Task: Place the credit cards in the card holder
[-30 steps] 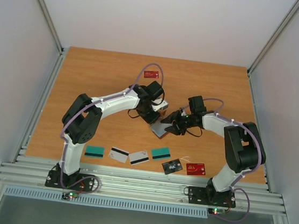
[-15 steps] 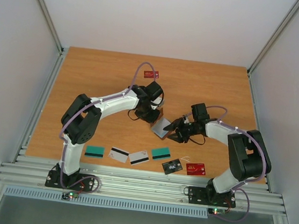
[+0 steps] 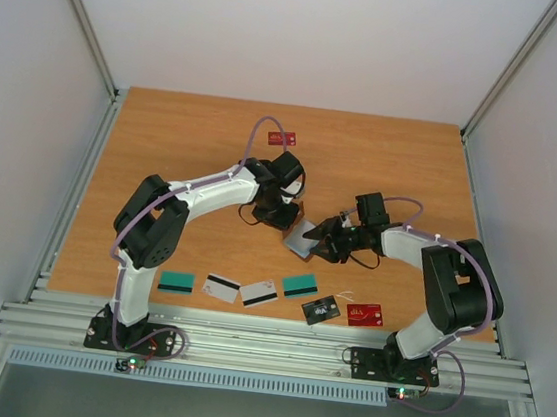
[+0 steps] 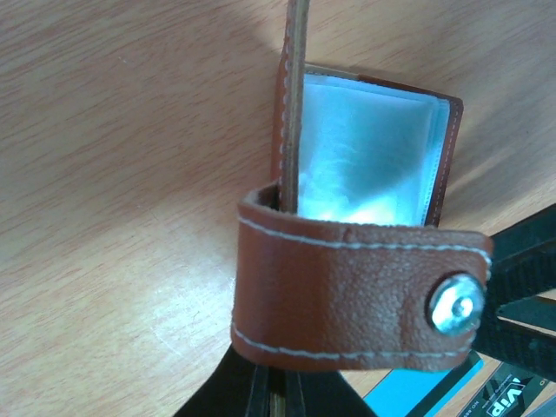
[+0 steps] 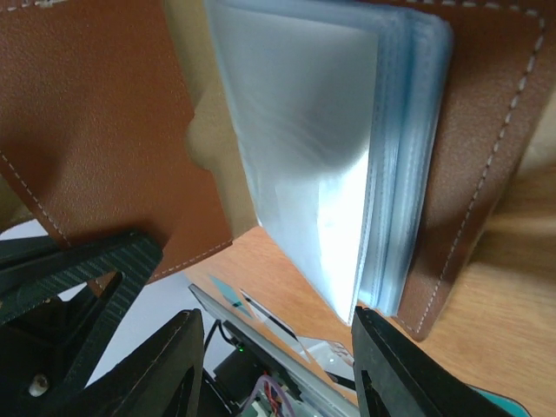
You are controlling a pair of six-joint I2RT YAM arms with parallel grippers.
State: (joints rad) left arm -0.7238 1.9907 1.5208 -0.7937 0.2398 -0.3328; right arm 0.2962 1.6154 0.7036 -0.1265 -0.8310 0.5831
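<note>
Card holder (image 4: 365, 295) open, flap pinched in left tool (image 4: 276, 398), right tool (image 5: 276, 347) spread

arms (image 3: 211, 186), card holder (image 3: 300, 237) crowd centre, near cards (image 3: 259, 294) unobstructed

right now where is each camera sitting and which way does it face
Top external: above and behind the bases, facing down on the wooden table; left arm and right arm show.
Left wrist: on the left arm, facing the brown leather card holder; left tool at bottom.
Right wrist: facing the holder's clear sleeves; right tool below.
All share the holder.
</note>
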